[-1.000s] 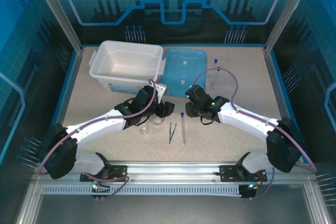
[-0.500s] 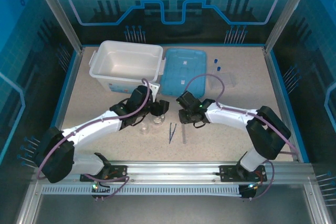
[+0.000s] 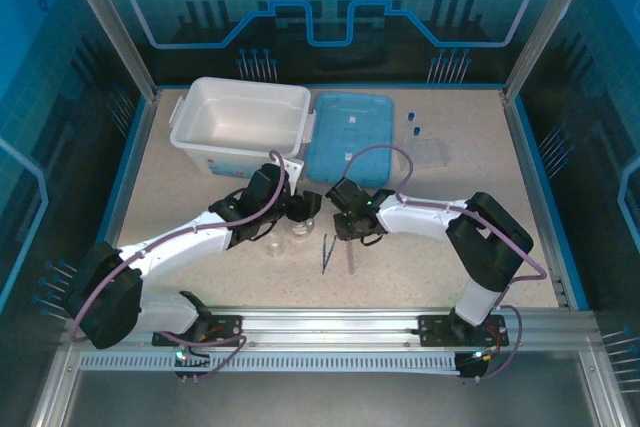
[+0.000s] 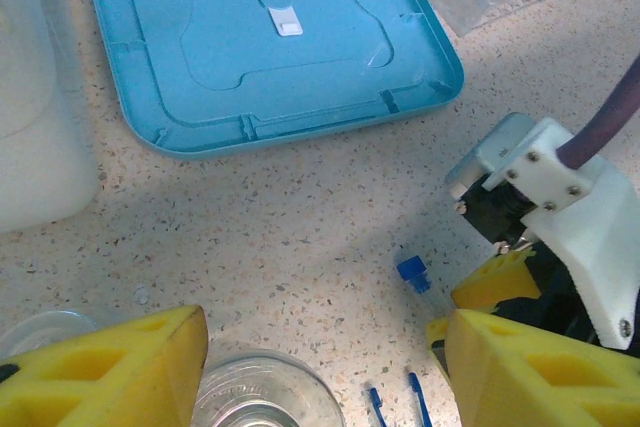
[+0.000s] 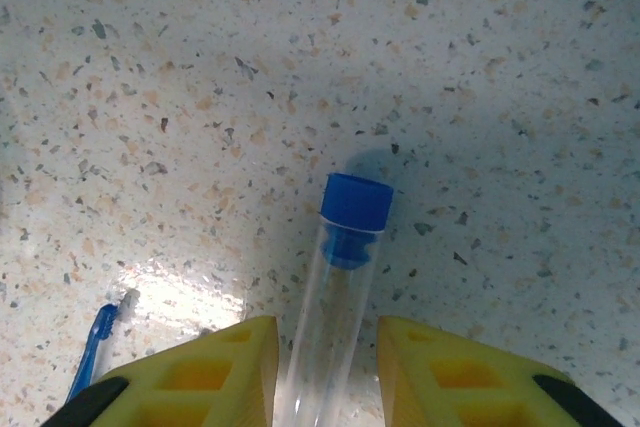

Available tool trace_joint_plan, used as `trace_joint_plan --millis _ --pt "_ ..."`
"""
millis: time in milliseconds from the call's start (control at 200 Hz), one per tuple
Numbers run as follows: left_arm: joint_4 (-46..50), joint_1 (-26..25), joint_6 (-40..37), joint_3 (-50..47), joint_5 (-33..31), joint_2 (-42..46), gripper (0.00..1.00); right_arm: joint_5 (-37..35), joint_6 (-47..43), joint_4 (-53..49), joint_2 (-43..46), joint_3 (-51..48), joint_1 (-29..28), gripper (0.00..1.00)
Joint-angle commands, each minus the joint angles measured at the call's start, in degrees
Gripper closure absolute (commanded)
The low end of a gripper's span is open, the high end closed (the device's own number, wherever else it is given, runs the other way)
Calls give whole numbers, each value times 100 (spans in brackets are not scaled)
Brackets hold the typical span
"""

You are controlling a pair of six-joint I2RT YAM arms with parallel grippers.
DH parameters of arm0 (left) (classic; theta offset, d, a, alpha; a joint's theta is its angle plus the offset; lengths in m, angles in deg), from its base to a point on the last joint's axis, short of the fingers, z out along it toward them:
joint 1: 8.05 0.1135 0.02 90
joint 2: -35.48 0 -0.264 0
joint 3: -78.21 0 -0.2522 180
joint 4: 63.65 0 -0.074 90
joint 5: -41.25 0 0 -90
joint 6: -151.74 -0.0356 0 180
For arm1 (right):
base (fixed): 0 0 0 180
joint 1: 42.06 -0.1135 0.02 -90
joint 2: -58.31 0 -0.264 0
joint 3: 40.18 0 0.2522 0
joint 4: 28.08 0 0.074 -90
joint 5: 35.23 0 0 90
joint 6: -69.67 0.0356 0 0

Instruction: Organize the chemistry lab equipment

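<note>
My left gripper (image 3: 303,211) is open above a clear glass beaker (image 4: 265,399), whose rim lies between the yellow fingers (image 4: 110,372). A second glass piece (image 4: 38,332) sits just left of it. My right gripper (image 3: 346,229) is open and straddles a long clear tube (image 5: 330,317) with a blue cap (image 5: 356,203), which lies flat on the table with a gap to each pad. The dark-blue tweezers (image 3: 327,252) lie between the glassware (image 3: 296,237) and that tube (image 3: 351,257). Two more blue-capped tubes (image 3: 412,127) rest at the back right.
The white tub (image 3: 240,119) stands at the back left, with the flat light-blue lid (image 3: 346,132) beside it. A clear plastic piece (image 3: 432,152) lies right of the lid. In the left wrist view, the right gripper's white body (image 4: 560,212) is close on the right.
The right arm has swung left and lowered, so its fingers now straddle the tube. The left gripper shifted slightly toward the glassware and holds there.
</note>
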Motion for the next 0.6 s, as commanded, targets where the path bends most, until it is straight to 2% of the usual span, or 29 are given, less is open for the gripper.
trace_joint_plan --millis 0,480,596 --pt "-90 40 110 -62 83 122 35 -116 75 -133 -189 180 -31 69" --pt "-97 39 161 -11 284 121 35 -460 -64 -465 -711 433 5 74" --pt "-88 39 174 3 309 94 35 -470 -41 -442 -815 397 0 78"
